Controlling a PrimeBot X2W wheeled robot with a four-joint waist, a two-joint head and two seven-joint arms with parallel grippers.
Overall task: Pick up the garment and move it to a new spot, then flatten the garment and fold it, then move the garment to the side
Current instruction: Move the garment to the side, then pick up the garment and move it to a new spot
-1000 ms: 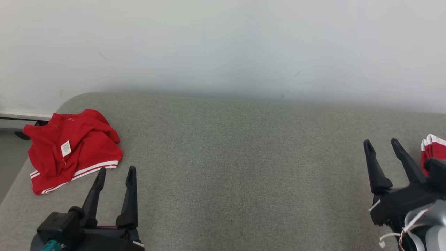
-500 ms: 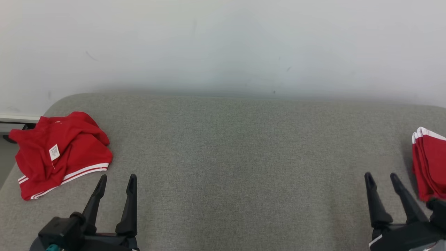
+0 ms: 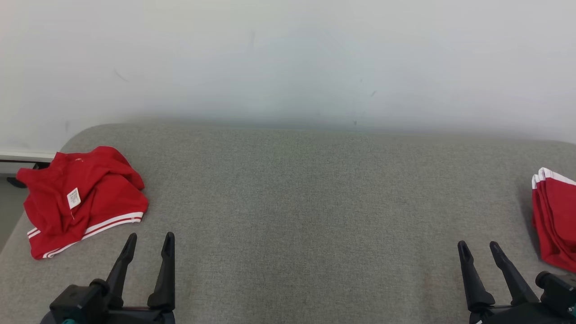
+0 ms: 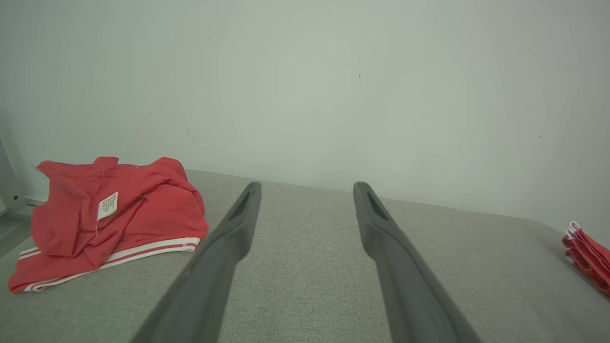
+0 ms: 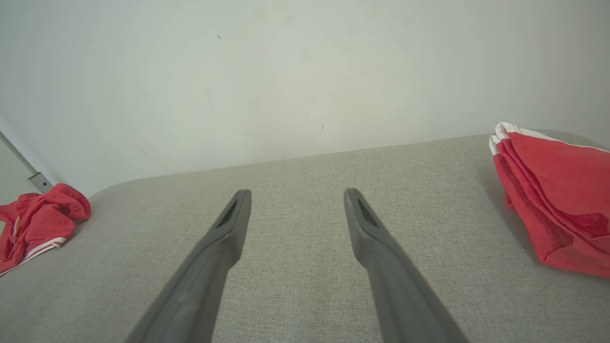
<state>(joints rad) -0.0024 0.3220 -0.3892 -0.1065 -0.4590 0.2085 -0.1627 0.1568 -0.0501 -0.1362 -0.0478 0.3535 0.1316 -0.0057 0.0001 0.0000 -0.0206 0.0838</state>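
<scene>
A crumpled red garment [image 3: 83,198] with white stripes and a white label lies at the far left of the grey padded surface [image 3: 306,211]; it also appears as the garment [image 4: 107,216] in the left wrist view and as the garment [image 5: 35,224] in the right wrist view. My left gripper [image 3: 149,240] stands open just below and to the right of it, holding nothing. At the lower right my right gripper [image 3: 479,249] is open and empty.
A folded red garment [image 3: 555,216] with white trim rests at the right edge, close to my right gripper; the same folded garment [image 5: 553,200] fills the right of the right wrist view. A pale wall [image 3: 288,58] rises behind the surface. A strip of floor [image 3: 9,211] lies past the left edge.
The head view has shifted, so the whole scene sits differently. My right gripper has drawn back toward the bottom edge, away from the folded garment. The left gripper has sunk slightly lower in the view.
</scene>
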